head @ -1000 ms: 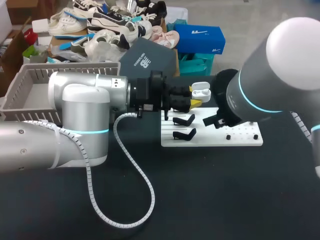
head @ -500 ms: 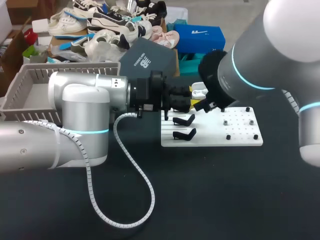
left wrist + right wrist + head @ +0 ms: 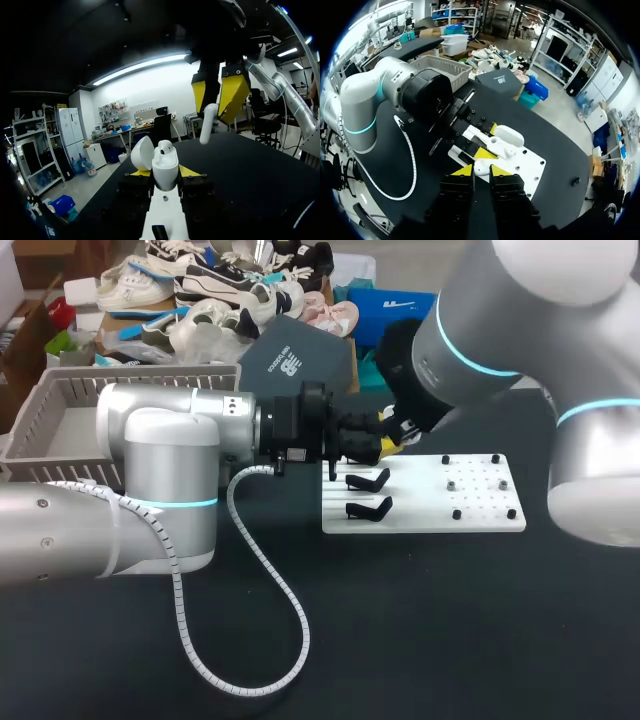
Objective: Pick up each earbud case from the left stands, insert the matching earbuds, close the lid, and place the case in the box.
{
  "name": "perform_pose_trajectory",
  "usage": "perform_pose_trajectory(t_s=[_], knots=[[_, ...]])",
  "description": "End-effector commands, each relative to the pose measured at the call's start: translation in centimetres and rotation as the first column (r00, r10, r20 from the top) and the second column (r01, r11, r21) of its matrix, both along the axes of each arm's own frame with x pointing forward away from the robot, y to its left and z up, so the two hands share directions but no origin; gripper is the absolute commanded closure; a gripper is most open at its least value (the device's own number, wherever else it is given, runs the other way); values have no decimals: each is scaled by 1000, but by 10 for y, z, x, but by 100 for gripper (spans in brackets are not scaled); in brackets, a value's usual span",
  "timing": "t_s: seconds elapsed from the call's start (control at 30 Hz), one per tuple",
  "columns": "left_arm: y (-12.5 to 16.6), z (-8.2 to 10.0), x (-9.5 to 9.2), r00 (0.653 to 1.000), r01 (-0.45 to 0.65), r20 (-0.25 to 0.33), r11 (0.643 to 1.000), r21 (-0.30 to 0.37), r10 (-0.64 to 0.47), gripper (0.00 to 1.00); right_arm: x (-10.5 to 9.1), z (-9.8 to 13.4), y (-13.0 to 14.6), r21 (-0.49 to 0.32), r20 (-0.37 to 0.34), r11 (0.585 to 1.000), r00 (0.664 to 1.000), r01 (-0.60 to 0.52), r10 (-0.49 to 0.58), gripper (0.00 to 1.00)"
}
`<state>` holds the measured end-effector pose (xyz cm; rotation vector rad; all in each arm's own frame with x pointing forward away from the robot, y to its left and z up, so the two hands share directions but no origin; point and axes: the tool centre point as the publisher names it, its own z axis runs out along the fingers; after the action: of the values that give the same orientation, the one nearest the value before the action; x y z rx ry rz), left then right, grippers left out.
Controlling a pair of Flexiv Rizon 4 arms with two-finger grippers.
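2 clamps: left end effector on the open case, right end effector on an earbud (head view hides it).

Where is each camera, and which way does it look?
Head view: above, behind, looking down on the table; left arm and right arm show.
Left wrist view: looks out along the left hand, shut on the open case.
Right wrist view: looks down past the right hand, holding an earbud.
Both wrist views show the case.

White case upright, lid open, earbud seated — second earbud above.
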<state>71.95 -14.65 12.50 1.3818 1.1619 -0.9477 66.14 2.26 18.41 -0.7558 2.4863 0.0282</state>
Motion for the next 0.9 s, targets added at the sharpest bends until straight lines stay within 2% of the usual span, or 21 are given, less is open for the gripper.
perform_pose_trajectory(t_s=[0.03, 0.9], knots=[[0, 0, 0, 1000, -2, 1, 1000, -2, 2, 100, 12, -1, 6, -10, -16, 1000, 1000, -1, 1, 100], [0, 0, 0, 1000, -2, 1, 1000, -2, 2, 100, 30, -1, 0, -42, -54, 999, 999, 3, -5, 100]])
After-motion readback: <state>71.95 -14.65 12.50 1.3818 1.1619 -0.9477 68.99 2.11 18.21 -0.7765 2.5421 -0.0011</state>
